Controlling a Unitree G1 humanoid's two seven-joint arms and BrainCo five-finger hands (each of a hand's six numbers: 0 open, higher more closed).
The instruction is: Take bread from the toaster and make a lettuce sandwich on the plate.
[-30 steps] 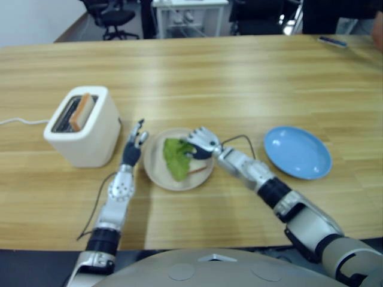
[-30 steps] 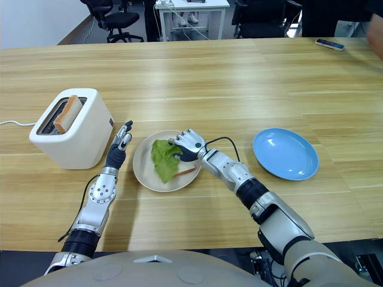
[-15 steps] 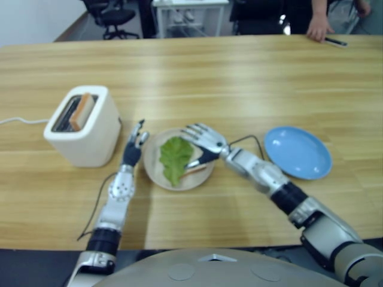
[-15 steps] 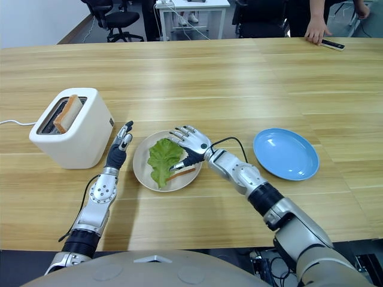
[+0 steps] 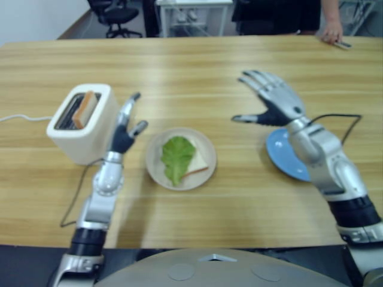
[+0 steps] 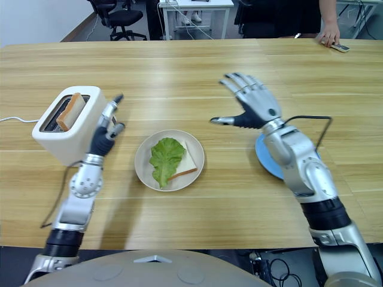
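Note:
A white toaster (image 6: 67, 123) stands at the left with one slice of bread (image 6: 70, 110) sticking up from its slot. On the round beige plate (image 6: 143, 174) lies a bread slice (image 6: 188, 162) with a green lettuce leaf (image 6: 164, 158) on top. My left hand (image 6: 105, 130) is raised between the toaster and the plate, fingers spread, holding nothing. My right hand (image 6: 251, 107) hovers open well above the table, to the right of the plate and over the edge of the blue plate.
A blue plate (image 6: 270, 162) sits to the right, partly behind my right forearm. A white cord (image 6: 13, 118) runs left from the toaster, and a black cable (image 6: 316, 124) loops by my right arm. A person's hand rests on a small device (image 6: 339, 46) at the far right edge.
My right hand let go of the lettuce, leaving it on the bread, and rose up and to the right. The left hand lifted toward the toaster.

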